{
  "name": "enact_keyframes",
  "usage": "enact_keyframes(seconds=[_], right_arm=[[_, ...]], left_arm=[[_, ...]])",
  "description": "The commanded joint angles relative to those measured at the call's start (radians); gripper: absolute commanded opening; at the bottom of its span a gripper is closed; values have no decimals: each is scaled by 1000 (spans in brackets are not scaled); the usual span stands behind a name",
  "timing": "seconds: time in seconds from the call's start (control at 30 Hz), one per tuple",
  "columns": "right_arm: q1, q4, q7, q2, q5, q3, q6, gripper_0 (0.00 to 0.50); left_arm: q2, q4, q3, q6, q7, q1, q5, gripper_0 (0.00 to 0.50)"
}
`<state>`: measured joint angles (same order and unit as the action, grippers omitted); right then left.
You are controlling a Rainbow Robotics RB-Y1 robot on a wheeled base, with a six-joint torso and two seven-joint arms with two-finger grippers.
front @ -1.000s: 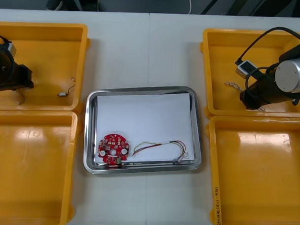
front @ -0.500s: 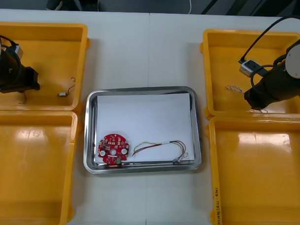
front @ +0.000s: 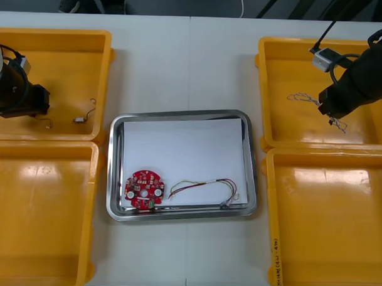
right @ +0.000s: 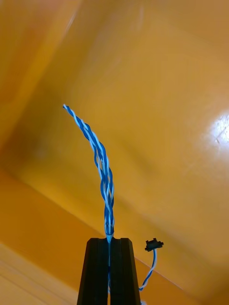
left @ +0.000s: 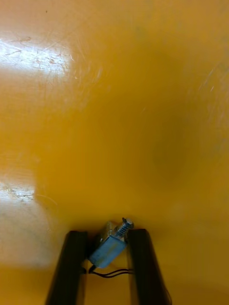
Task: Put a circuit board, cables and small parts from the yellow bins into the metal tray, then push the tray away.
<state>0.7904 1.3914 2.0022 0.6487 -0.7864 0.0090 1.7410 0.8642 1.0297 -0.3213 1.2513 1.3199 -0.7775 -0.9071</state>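
Blue-and-white twisted cable [right: 102,162] held by the right gripper [right: 109,240], black fingers pressed together on it. The cable rises past the tips, and a black-plugged end curls just beside them. Gripper hangs over the upper-right yellow plastic bin [front: 288,65] of the front view. Small silvery metal part [left: 110,244] tilted between the closing fingers of the left gripper [left: 107,234] over the upper-left yellow bin [front: 68,63]. Centre frame: shiny metal tray [front: 113,165], white inside, holding a round red circuit board [front: 143,189] and a red-and-yellow cable [front: 205,187] along its lower edge.
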Motion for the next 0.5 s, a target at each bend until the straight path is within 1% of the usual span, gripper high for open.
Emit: enact_keyframes(seconds=[0.03,0.23,0.37,0.4,0.5], right_arm=[[78,44,-129,45,-62,-29,43,0],[96,89,-230,45,-116,-18,91,0],[104,126,-296,45,-128,6,115,0],[109,144,-335,45,-134,26,121,0],[113,175,-393,43,-139,57,123,0]], left_arm=[[-17,-8,-7,-4,96,-39,13,6],[-17,-8,-7,-4,93,-39,19,0],[-13,-8,-4,5,91,-40,17,0],[-11,-7,7,22,90,-45,14,0],[2,12,24,69,87,-55,13,0]])
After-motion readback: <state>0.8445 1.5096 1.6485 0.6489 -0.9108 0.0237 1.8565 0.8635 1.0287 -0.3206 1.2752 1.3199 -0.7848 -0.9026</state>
